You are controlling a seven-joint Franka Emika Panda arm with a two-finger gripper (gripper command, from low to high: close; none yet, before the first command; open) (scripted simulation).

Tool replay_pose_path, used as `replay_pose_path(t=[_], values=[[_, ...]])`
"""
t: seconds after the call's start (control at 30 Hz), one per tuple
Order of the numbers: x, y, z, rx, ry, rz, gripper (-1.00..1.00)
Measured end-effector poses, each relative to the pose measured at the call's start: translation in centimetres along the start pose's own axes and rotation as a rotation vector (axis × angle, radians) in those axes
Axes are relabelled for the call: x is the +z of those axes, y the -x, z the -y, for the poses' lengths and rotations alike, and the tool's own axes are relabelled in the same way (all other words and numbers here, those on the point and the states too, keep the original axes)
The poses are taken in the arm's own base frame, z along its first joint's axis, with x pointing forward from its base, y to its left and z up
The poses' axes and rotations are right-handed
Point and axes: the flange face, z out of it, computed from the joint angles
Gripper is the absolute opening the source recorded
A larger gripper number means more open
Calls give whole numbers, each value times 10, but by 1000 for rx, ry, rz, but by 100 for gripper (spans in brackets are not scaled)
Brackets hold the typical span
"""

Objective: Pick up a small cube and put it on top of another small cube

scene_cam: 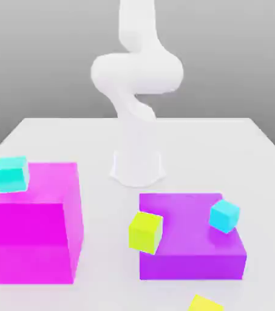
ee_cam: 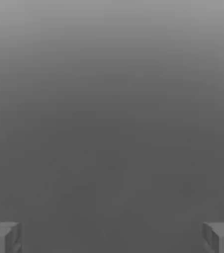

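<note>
White desk [scene_cam: 110, 231], grey behind. Pincer [ee_cam: 112, 238] wide open, empty. Yellow cube [scene_cam: 204, 305] at the exterior view's bottom edge, right of centre. Looks light, rigid; I'd grip opposite side faces, mid-height, squarely.

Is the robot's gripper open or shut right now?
Open: in the hand view the gripper's two fingers stand wide apart, with nothing between them.

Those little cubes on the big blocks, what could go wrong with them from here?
The turquoise cube sits near the magenta block's edge, so a careless nudge might topple it. The lime cube and the yellow cube look similar, so the wrong one could be picked.
</note>
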Motion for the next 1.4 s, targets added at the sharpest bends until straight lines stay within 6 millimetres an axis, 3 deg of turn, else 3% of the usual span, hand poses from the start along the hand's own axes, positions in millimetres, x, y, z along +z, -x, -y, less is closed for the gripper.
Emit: replay_pose_path(t=[0.17,0.37,0.67,0.83,1.0,1.13,1.17,1.4], values=[[91,6,8,-142,25,150,0],[195,35,10,-312,58,309,0],[337,115,-6,-587,118,523,0],[404,162,-34,-738,165,625,0],[461,213,-69,-898,215,717,0],[505,244,-97,-924,222,731,0],[512,249,-102,-924,222,732,-100],[511,248,-101,-925,223,734,-100]])
